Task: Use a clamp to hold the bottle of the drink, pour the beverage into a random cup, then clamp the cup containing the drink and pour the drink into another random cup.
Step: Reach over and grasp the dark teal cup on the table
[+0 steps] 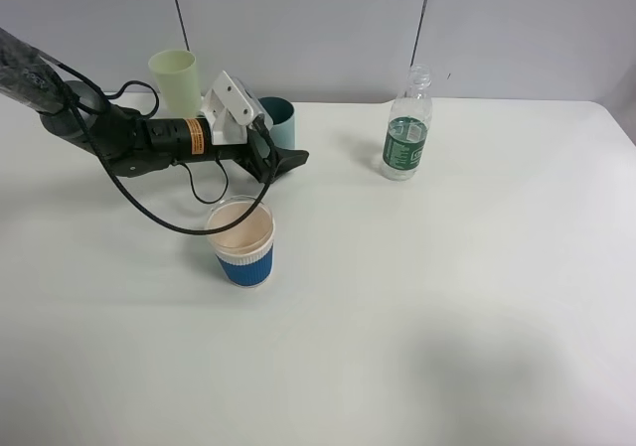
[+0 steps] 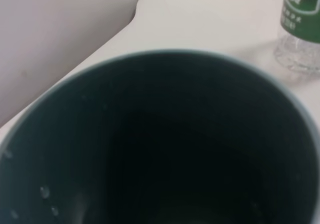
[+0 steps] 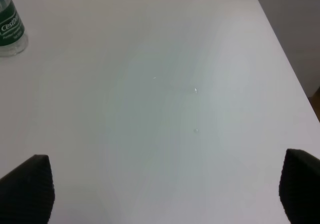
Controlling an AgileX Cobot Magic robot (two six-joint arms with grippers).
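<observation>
Twofold: reaching level just behind paper cup (image 1: 241, 239), left gripper (image 1: 286, 158) at teal cup (image 1: 282, 118), not clamping; right gripper (image 3: 164, 184) splayed wide.

The right gripper (image 3: 165, 186) hangs over the white table (image 3: 150, 59), its two dark fingertips (image 3: 30, 189) spread wide. A green-labelled bottle (image 3: 10, 29) stands on the table, well apart from them, partly cut off by the frame edge.

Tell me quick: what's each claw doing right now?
Left claw: at the teal cup, which fills its camera view; open, not gripping.
Right claw: open, empty.
</observation>
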